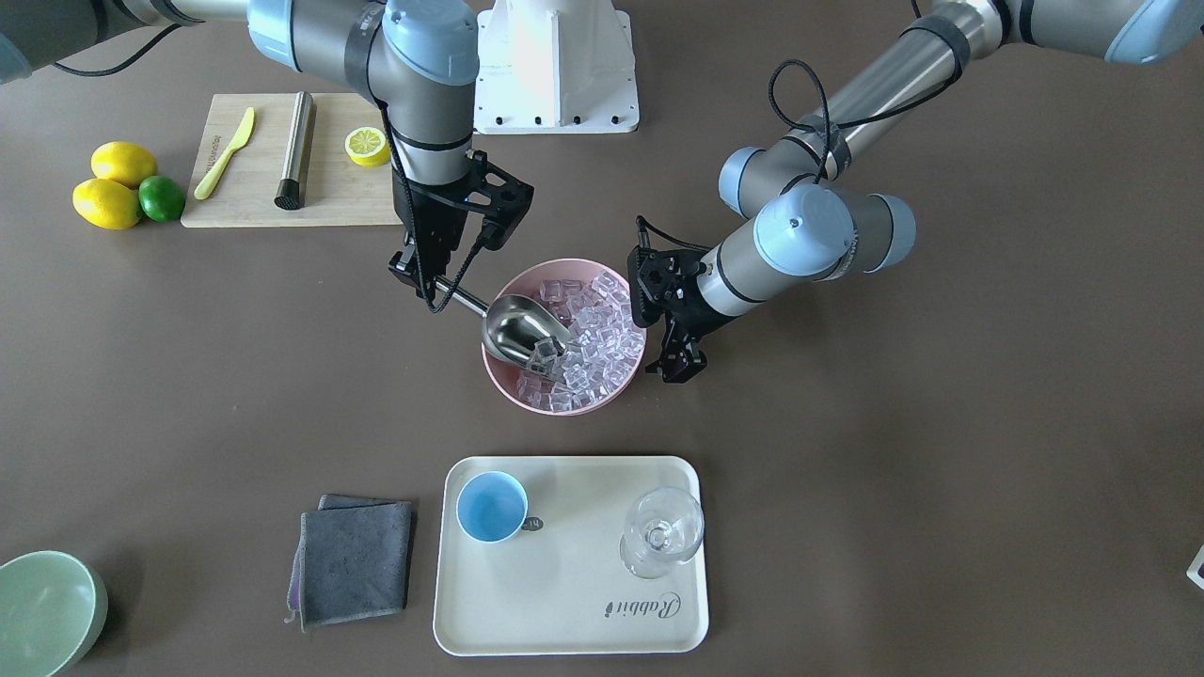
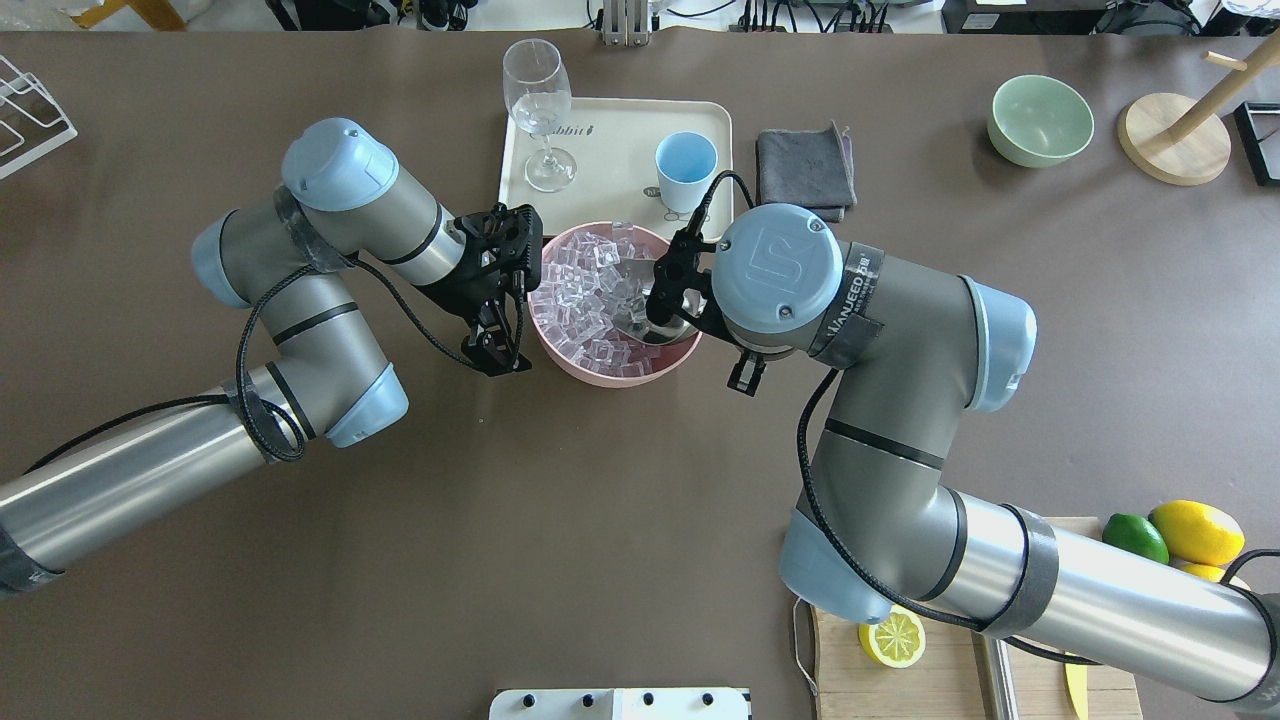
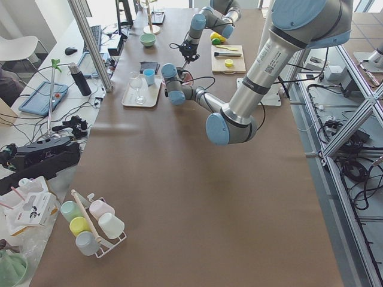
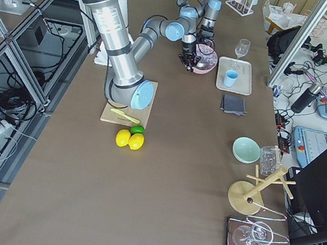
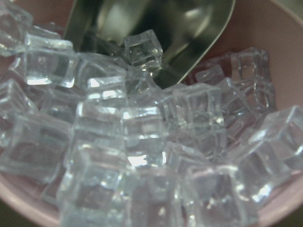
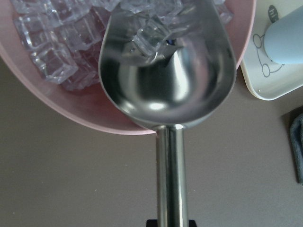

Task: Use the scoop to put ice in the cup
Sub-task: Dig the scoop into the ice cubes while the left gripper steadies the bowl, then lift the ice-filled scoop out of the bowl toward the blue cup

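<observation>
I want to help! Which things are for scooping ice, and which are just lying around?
For the job: shiny steel scoop in the right gripper, small clear ice cubes, round pink bowl, small light blue cup.
Lying about: clear stemmed glass, folded grey cloth, pale green bowl, yellow lemons, green lime.

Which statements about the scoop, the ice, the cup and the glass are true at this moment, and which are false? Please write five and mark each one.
1. The right gripper holds the steel scoop by its handle. True.
2. The light blue cup has ice in it. False: the front view shows its inside empty.
3. The scoop's trough is in the pink bowl, among the ice cubes. True.
4. The wine glass lies tipped over. False: it stands upright on the cream tray.
5. The cup stands on the grey cloth. False: it stands on the tray, and the cloth lies beside the tray.
</observation>
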`<action>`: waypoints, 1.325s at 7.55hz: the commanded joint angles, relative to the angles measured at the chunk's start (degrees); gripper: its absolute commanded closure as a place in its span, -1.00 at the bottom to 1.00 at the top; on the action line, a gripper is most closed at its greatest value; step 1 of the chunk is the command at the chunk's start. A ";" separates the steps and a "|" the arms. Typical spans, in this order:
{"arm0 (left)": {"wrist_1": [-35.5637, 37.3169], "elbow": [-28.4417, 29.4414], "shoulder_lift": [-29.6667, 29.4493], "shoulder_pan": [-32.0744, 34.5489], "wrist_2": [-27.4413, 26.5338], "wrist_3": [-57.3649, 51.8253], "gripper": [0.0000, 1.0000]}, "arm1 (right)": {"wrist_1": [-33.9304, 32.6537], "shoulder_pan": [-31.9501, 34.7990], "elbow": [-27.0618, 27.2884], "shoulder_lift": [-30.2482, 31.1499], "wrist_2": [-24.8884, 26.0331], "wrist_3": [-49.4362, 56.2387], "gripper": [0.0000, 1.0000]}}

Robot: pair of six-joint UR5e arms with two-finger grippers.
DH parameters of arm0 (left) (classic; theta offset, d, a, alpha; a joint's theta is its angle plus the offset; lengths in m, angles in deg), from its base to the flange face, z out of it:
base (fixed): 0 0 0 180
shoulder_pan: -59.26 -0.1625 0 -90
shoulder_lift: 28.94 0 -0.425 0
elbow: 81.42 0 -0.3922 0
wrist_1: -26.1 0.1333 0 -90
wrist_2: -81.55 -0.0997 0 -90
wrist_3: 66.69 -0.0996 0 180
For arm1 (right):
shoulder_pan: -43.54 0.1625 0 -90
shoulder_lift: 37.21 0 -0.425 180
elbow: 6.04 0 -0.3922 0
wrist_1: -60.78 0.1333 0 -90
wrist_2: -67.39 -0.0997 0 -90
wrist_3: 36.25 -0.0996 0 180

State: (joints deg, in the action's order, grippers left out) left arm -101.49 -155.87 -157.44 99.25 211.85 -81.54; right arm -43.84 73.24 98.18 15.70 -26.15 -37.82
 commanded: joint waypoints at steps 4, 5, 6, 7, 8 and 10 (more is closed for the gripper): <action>-0.02 0.00 -0.09 0.09 0.04 0.00 -0.99 | 23.89 -0.09 0.02 7.98 -3.65 -9.50 1.00; -0.02 0.00 -0.26 0.00 0.04 0.00 -0.99 | 26.98 -0.09 -0.16 9.04 -4.62 -9.94 1.00; -0.02 0.00 -0.70 0.00 -0.04 0.00 -0.99 | 28.84 -0.09 -1.03 9.13 -4.89 -11.42 1.00; -0.02 0.00 -0.79 0.09 -0.04 0.61 -0.98 | 31.56 0.00 -0.86 9.83 -8.73 -12.13 1.00; -0.02 0.00 -0.88 0.09 -0.04 1.49 -0.99 | 34.28 0.17 -0.69 10.97 -11.29 -15.53 1.00; 0.06 0.00 -0.88 0.00 -0.04 1.58 -0.99 | 37.55 2.19 -0.77 12.03 -14.02 -18.11 1.00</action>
State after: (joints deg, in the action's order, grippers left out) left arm -101.47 -155.86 -158.27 99.33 211.81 -80.20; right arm -8.87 73.96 97.40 26.80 -37.22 -53.46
